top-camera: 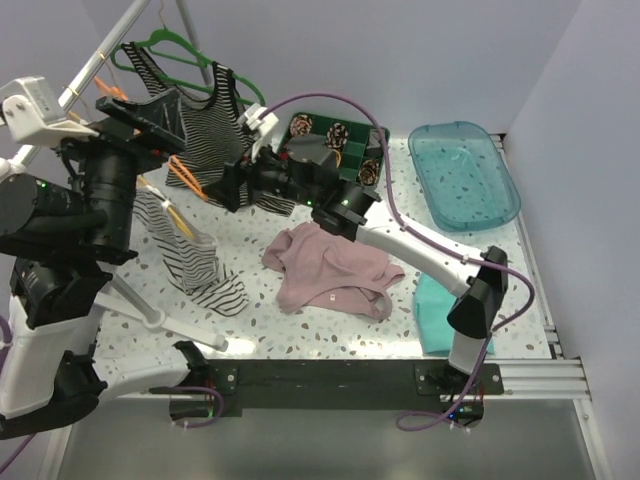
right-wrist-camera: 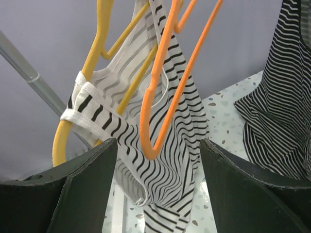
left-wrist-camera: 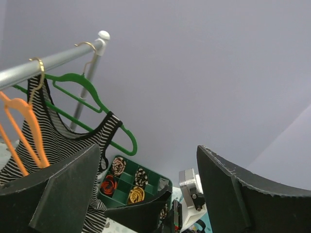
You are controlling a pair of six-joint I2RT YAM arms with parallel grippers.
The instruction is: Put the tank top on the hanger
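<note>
The dusty-pink tank top (top-camera: pixel 330 268) lies crumpled on the speckled table, held by nothing. The orange hanger (top-camera: pixel 188 180) hangs from the rack rail at the left. In the right wrist view its lower loop (right-wrist-camera: pixel 151 145) hangs just ahead of my jaws, in front of a striped top. My right gripper (top-camera: pixel 222 187) (right-wrist-camera: pixel 158 160) is open and reaches left toward that hanger end, touching nothing. My left gripper (top-camera: pixel 178 125) (left-wrist-camera: pixel 148 165) is open and empty, raised beside the rail. The orange hanger (left-wrist-camera: pixel 24 131) shows at its left.
A green hanger (top-camera: pixel 180 50) carrying a striped tank top (top-camera: pixel 200 120), a second striped top (top-camera: pixel 185 250) and a yellow hanger (right-wrist-camera: pixel 97 53) hang on the rail (left-wrist-camera: pixel 53 60). A green divided tray (top-camera: pixel 335 140), a clear teal bin (top-camera: pixel 465 175) and a teal cloth (top-camera: pixel 440 315) are to the right.
</note>
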